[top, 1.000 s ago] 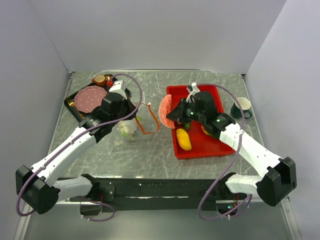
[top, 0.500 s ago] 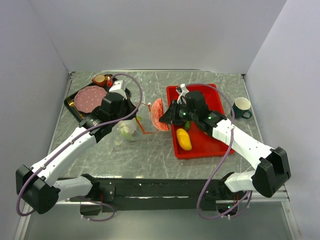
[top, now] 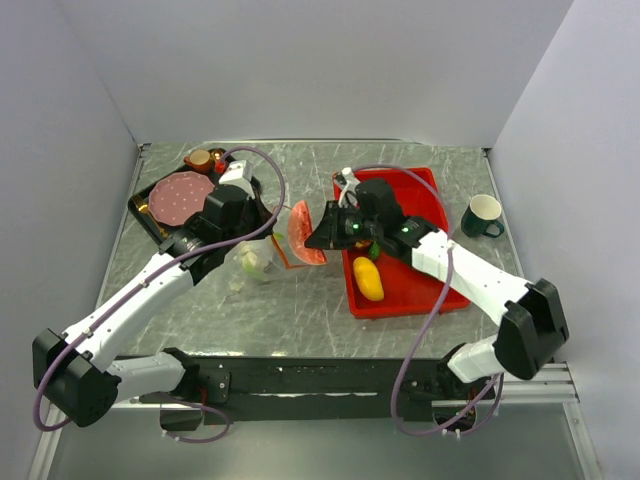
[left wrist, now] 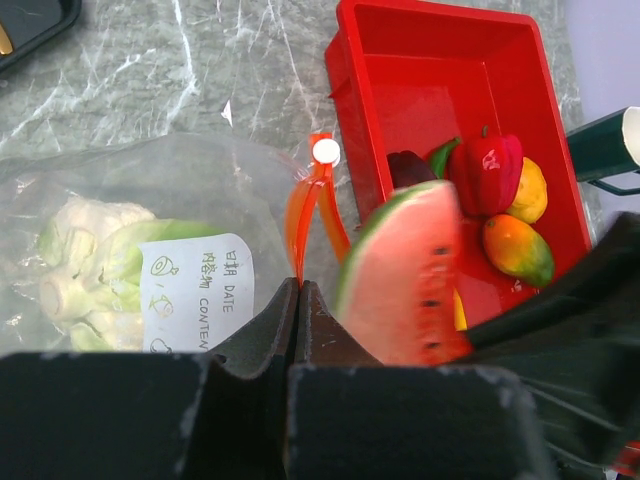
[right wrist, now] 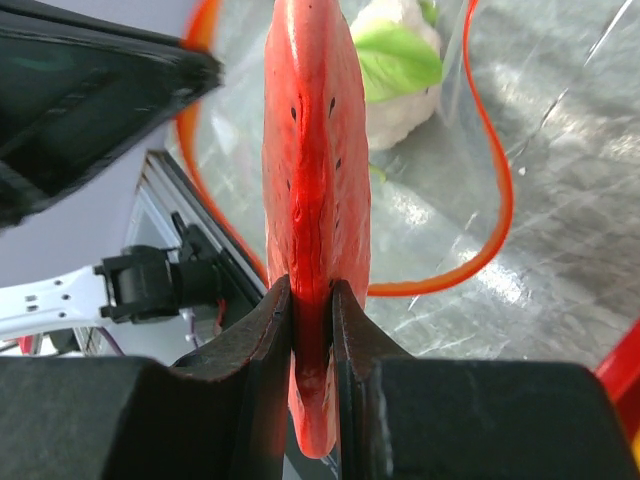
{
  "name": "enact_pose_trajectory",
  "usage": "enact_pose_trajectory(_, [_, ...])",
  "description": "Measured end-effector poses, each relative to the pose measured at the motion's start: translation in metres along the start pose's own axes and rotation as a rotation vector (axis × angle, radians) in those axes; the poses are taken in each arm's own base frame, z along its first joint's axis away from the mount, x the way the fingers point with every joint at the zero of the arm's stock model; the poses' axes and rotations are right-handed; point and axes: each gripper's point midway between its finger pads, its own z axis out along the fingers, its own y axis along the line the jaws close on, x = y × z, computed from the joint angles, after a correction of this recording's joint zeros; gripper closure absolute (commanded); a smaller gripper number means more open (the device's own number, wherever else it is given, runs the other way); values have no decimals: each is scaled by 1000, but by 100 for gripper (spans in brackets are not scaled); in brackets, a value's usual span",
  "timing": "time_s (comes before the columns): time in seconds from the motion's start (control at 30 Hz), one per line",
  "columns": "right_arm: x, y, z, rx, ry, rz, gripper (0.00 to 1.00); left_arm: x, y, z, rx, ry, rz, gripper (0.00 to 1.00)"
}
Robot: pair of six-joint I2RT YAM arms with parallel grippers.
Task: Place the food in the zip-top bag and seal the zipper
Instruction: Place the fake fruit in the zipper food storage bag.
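At the middle of the overhead view, your left gripper (left wrist: 298, 292) is pinching the clear floppy plastic bag (left wrist: 190, 175) open, your right gripper (right wrist: 312, 290) clamping the red plastic watermelon slice (right wrist: 312, 150); only the white-green leafy vegetable (left wrist: 85, 260) is bagged.

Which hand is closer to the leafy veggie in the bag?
Left. The left hand pinches the zip-top bag beside the leafy veggie; the right hand holds the watermelon slice farther out.

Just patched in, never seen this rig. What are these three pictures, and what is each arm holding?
Two robot arms stand at the near edge of the table. The wide picture looks down from above and behind them; the other two come from wrist cameras. The left gripper is shut on the zip-top bag at its zipper; a leafy vegetable lies inside. The right gripper pinches a watermelon slice near the bag's mouth. A yellow fruit and more food lie in the red tray.
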Motion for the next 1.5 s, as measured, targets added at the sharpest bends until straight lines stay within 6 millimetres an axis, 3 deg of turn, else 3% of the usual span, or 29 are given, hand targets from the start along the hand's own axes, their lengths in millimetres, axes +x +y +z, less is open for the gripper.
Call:
enact_pose_trajectory(0.33, [24,-30,45,78,146,6,94,0,-2,0,11,3,-1,99])
enact_pose_trajectory(0.6, [5,-19,58,48,120,-3,90,3,-7,-1,38,19,-7,99])
enact_pose_trajectory(0.73, [5,-12,67,0,123,30,72,1,-11,-1,51,11,-18,99])
enact_pose_trajectory(0.77, [6,-10,70,-10,126,39,59,0,-11,-1,53,8,-19,99])
enact_pose_trajectory(0.9, [15,-5,81,-44,156,60,44,-3,-11,-3,54,-1,-20,99])
enact_pose_trajectory(0.93, [18,-4,81,-50,162,63,35,-3,-11,-4,54,-2,-20,99])
enact_pose_trajectory(1.07, [28,-7,82,-57,180,63,33,-7,-10,-6,48,-18,-22,99])
enact_pose_trajectory(1.27, [28,-28,64,60,126,75,31,-13,-6,-9,24,-48,-31,99])
enact_pose_trajectory(1.43, [-13,-37,17,171,-61,50,32,-28,-2,-20,-2,-115,-44,99])
enact_pose_trajectory(1.5, [-30,-38,-4,209,-143,37,32,-36,0,-26,-9,-148,-52,95])
